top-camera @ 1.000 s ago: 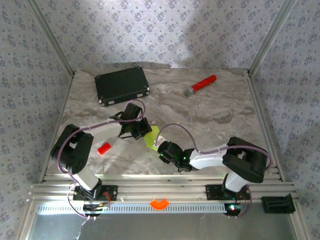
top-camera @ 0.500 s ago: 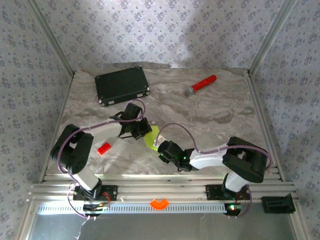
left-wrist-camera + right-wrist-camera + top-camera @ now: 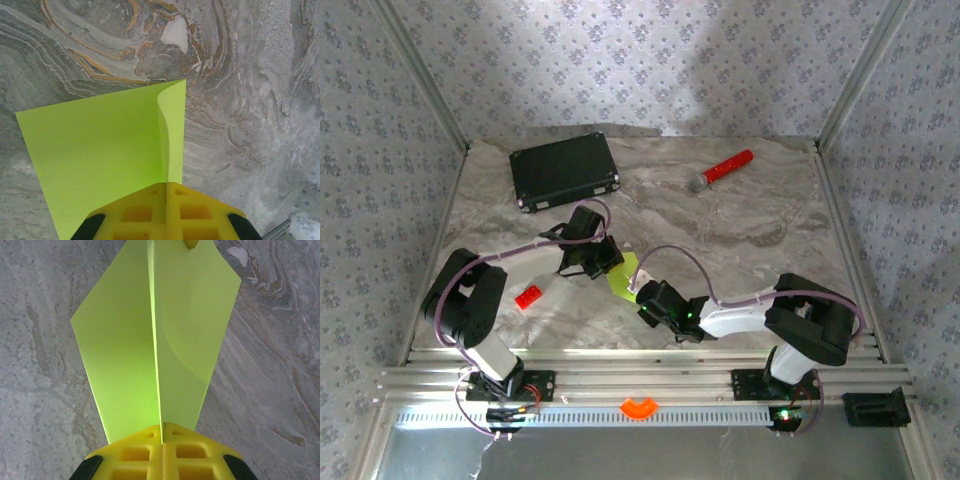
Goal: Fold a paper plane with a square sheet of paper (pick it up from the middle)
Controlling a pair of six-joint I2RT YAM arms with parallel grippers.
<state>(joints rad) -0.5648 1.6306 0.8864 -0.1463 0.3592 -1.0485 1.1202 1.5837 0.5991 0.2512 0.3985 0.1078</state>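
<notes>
Lime-green and thin, the square sheet of paper [image 3: 623, 272] is pinched at two opposite ends, and that is the relation the coming move turns on. The left jaws are closed flat on its near end, their yellow pads [image 3: 135, 212] meeting on the paper. From there the sheet [image 3: 100, 150] runs straight ahead of them, with one broad panel spread to the side and a narrower flap curling up along a lengthwise bend. The right jaws are likewise shut on the other end, pads [image 3: 195, 452] pressed together with the paper between them. A sharp centre line in the sheet [image 3: 125, 340] leads directly away from them to the yellow tip of the left fingers [image 3: 190, 243] at the far end. So the long axis of the fold lies along the line joining the two pairs of jaws, and neither arm is nearer, since each already has its own end. We judge the fold to be at an early stage: a centre bend, no pointed nose yet. The marbled table [image 3: 740, 220] lies beneath, and we cannot tell whether the paper's lower edges touch it. Next, we think the left jaws will open and let go of their end. The red block [image 3: 528, 296] sits off to the outer side of the left jaws, apart from the sheet.
</notes>
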